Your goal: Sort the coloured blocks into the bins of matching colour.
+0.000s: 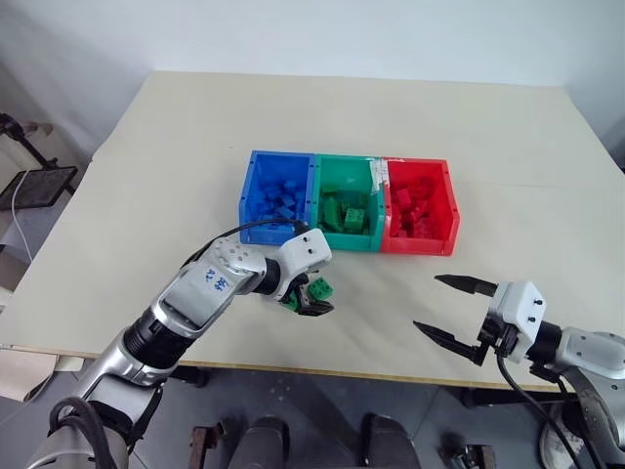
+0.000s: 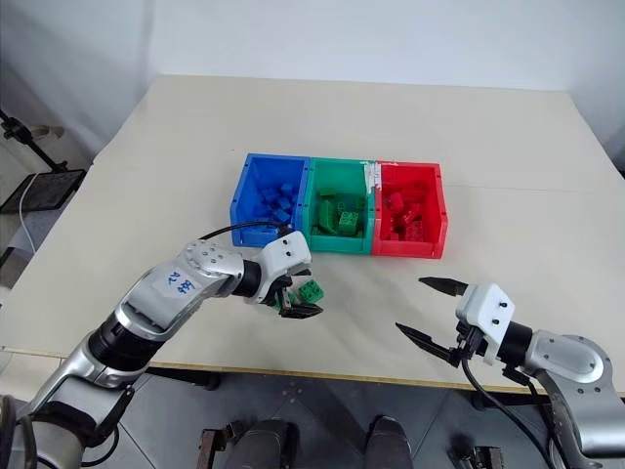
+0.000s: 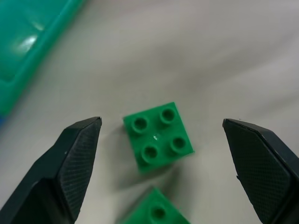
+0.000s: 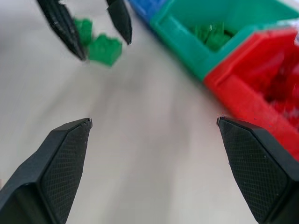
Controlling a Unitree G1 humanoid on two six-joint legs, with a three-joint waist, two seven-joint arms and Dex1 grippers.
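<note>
Three joined bins stand in a row mid-table: blue bin (image 1: 248, 191), green bin (image 1: 342, 240), red bin (image 1: 418, 244). Several green blocks (image 1: 347, 213) lie in the green bin. In front of the blue and green bins, two green blocks rest on the table. One is a square four-stud block (image 3: 158, 137); the other (image 3: 154, 212) lies close beside it. My left gripper (image 1: 311, 298) hangs open just above them, pointing down, its fingers either side of the square block without touching it. My right gripper (image 1: 428, 303) stands open near the front right of the table, with nothing between its fingers.
Blue bricks (image 1: 283, 200) fill the blue bin and red bricks (image 1: 415, 210) the red one. The beige table (image 1: 195, 147) stretches wide around the bins. Its front edge runs closer to me than both grippers. A black stand (image 1: 39, 181) is off the table at the left.
</note>
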